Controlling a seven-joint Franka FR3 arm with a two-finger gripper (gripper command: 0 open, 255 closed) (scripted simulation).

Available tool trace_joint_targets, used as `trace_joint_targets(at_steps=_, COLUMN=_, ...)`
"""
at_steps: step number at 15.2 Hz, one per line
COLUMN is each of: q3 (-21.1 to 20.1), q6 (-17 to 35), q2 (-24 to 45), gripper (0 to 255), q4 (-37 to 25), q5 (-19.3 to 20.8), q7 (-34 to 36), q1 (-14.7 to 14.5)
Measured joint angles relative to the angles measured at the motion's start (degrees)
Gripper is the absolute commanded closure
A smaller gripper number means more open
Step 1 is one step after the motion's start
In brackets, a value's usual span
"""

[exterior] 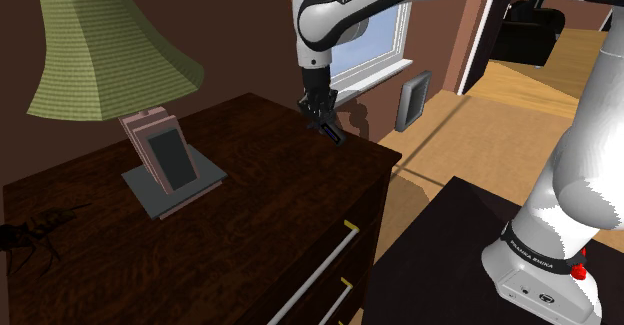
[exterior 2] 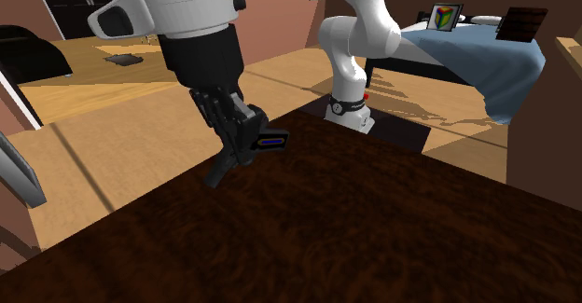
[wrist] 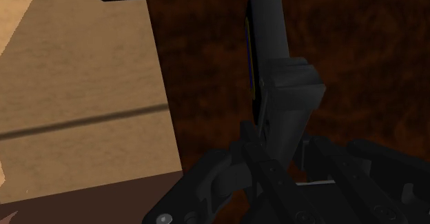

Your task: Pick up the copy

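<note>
Because the lamp stands at the shoulder view's left with a pink-edged panel propped against its stem, a wide swing that way could knock either over (the shade overhangs a good part of the top); that is the lesser worry, since both are well apart from the arm. Further right, above the dresser near its far corner, the gripper is closed on the copy, a thin dark slab with a blue stripe along one edge; it looks lifted clear of the wood, though by how much I cannot tell. Seen from the wrist, the fingers clasp it toward one end, so much of it juts out past them; held so, its own weight could lever it round between the pads, and a quick lift or a jerk might let it twist or slide free; the hand is tilted rather than plumb, which I judge adds to that pull. Right of the gripper the dresser top ends and the floor lies well below; a drop here might land on the wood, but one a little further right would go over the edge; a slow, straight rise with a firm clasp seems the safest course.
</note>
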State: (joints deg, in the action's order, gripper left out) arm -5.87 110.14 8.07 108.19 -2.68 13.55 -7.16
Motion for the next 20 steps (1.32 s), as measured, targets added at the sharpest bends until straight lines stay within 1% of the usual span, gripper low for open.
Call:
trace_joint_targets(at_steps=7, q3=-0.01, q6=-0.28, q2=-0.2, gripper=255, q4=-0.08, q5=-0.02, q7=0.01, q1=0.0)
trace_joint_targets(at_steps=20, q3=0.02, q6=-9.47, q2=-2.11, gripper=255, q4=-7.34, q5=-0.09, q7=0.32, q1=0.09)
